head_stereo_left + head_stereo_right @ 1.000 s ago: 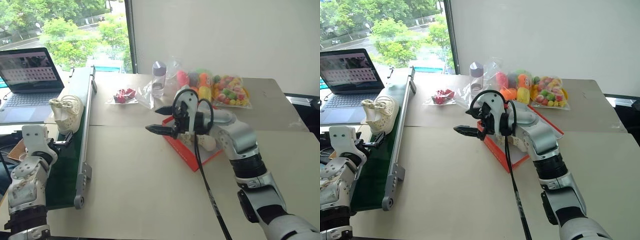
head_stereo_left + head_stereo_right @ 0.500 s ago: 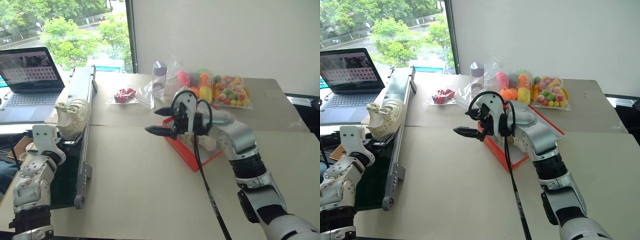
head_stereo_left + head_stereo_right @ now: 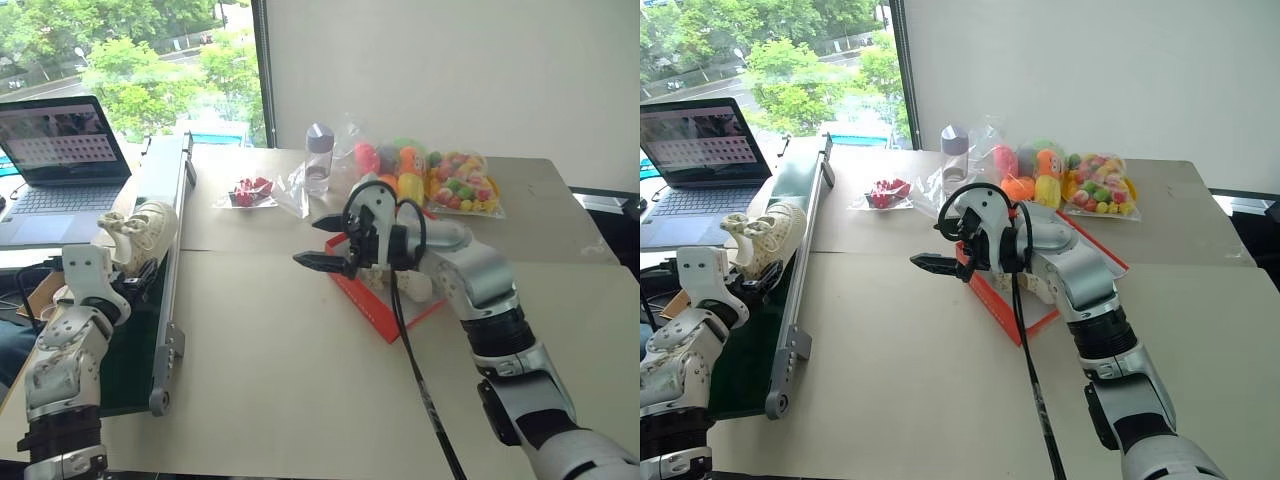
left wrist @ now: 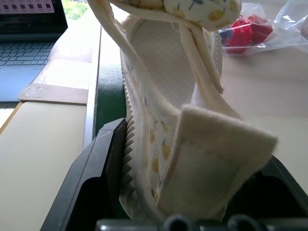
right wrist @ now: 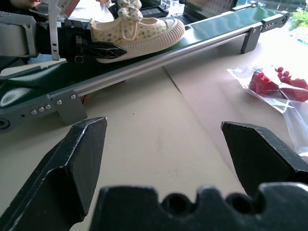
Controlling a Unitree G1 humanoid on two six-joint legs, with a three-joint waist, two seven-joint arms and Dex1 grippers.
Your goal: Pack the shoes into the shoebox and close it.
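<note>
while the right gripper (image 3: 322,242) stays spread mid-frame, the left gripper (image 3: 143,277) now pinches the shoe (image 3: 143,232) (same height as before).

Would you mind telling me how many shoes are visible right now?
2. One shoe lies on the green board, its heel between the left gripper's fingers. The second shoe sits in the shoebox, mostly hidden behind the right arm.

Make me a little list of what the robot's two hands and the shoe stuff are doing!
left gripper: fingers around the heel of a cream-white shoe
shoe's place: on the long green board
right gripper: open, holding nothing, hovering beside the box
red-orange cardboard shoebox: open, second shoe inside
</note>
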